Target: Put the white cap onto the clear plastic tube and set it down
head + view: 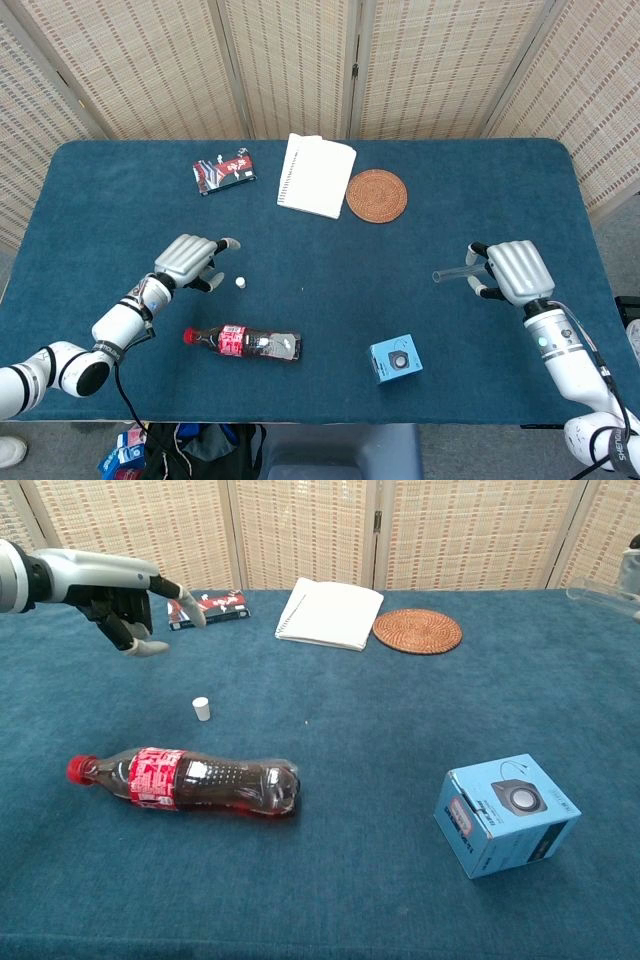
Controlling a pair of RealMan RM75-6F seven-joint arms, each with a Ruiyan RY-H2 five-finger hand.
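Left hand (188,262) open above the blue table (90,200), small white cap (240,282) just beside it, right hand (512,271) holding the clear plastic tube (452,272)

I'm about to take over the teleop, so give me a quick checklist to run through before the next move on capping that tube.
1. White cap within the left hand's reach: ok, it stands on the table just right of that hand.
2. Left hand holding the cap: not ok, it is raised above the cloth with nothing in it.
3. Right hand holding the clear tube: ok, the tube sticks out toward the middle.
4. Tube's open end facing the cap: cannot tell.
5. Path between the hands: ok, the cola bottle and blue box lie nearer the robot.
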